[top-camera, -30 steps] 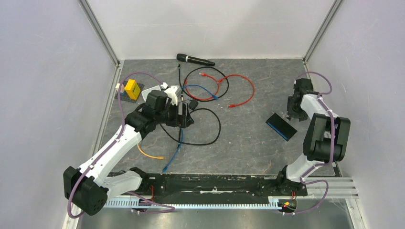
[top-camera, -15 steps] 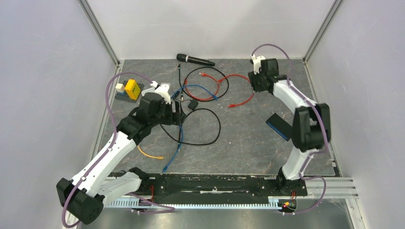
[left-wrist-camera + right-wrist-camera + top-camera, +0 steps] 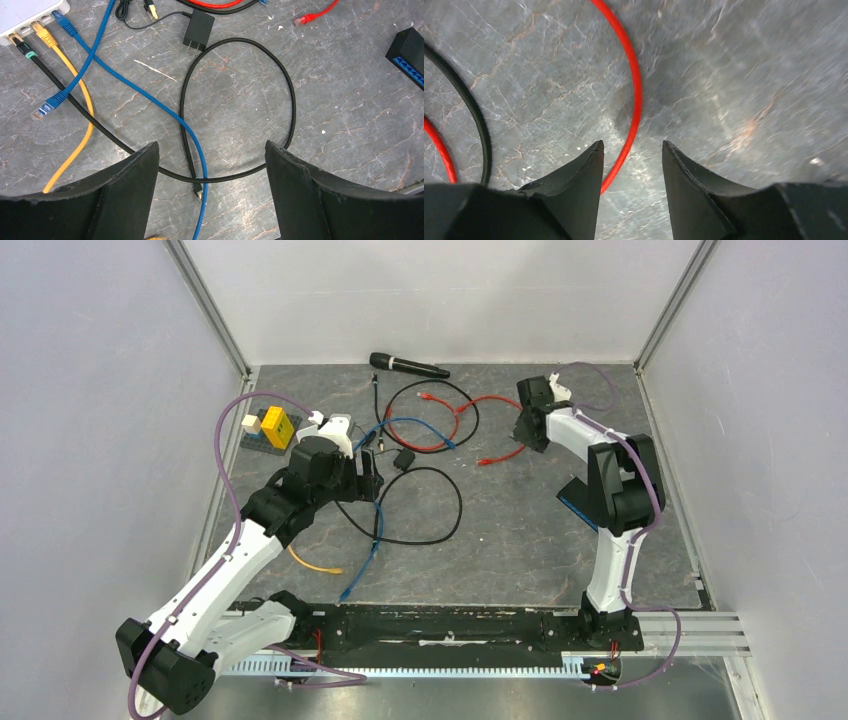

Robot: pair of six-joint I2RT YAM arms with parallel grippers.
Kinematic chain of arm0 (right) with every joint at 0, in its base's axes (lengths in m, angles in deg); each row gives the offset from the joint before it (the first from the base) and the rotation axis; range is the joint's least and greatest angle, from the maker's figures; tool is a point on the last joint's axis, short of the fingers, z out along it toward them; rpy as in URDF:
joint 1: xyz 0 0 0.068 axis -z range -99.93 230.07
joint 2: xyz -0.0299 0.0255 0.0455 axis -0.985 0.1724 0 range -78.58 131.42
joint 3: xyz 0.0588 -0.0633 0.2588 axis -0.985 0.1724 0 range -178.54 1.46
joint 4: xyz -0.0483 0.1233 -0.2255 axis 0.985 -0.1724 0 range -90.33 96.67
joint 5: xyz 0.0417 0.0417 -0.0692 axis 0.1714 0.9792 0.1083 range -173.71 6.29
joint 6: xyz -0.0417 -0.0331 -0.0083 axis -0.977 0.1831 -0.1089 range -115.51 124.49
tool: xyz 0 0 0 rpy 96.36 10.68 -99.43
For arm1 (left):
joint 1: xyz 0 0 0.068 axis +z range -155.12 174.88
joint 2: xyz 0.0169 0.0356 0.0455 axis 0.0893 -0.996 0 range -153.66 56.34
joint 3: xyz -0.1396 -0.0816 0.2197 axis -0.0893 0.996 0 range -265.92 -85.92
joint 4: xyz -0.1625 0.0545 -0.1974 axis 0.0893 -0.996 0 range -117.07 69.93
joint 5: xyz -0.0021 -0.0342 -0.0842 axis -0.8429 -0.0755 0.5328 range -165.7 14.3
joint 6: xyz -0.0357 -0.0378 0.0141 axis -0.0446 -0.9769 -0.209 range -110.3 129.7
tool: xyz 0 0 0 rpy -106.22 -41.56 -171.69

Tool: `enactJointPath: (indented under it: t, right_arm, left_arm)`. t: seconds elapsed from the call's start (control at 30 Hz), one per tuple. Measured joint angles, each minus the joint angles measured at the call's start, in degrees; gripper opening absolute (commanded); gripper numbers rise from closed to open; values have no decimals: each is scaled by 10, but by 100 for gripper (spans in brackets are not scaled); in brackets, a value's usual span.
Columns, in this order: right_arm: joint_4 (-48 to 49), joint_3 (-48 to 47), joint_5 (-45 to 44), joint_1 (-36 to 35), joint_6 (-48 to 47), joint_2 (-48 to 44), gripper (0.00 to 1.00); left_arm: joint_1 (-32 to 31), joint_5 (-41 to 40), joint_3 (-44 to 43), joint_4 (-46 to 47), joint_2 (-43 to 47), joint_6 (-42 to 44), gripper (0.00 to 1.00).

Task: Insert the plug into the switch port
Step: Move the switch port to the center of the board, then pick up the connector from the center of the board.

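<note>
The pale grey-white switch [image 3: 30, 11] shows in the top-left corner of the left wrist view, with black, yellow and blue cables plugged into its edge ports. A red cable [image 3: 505, 410] loops at the back of the table, and its loose plug [image 3: 487, 459] [image 3: 301, 20] lies on the mat. My right gripper [image 3: 522, 432] [image 3: 631, 146] hovers low over that cable, open. The red line [image 3: 634, 100] runs between its fingers without being pinched. My left gripper [image 3: 372, 476] [image 3: 212, 150] is wide open above crossed blue and black cables, holding nothing.
A black box with blue ports [image 3: 585, 505] [image 3: 407, 47] lies at right. There is a microphone [image 3: 408, 365] at the back and a yellow block on a baseplate [image 3: 272, 427] at left. A black power adapter [image 3: 198, 30] and a loose blue plug [image 3: 42, 111] lie among the cables.
My right arm has swung from the right side of the table to the back centre and come down over the red cable. The left arm has drawn slightly left.
</note>
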Motion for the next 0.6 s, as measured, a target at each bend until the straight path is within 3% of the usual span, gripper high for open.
enactJointPath:
  t: [0.33,0.43,0.5,0.6]
  right_arm:
    - [-61,-14,-57,-69,221,37,42]
    - [-70,-17,-68,-79,252,40,14]
    - [-75,-22,-73,-80,256,44,0]
    - [-73,-25,-84,-80,244,48,0]
  left_arm:
    - [0,1,0,0,0,0,82]
    - [0,0,0,0,1,0,82]
    - [0,0,1,0,3,0,82]
    - [0,0,1,0,6,0,82]
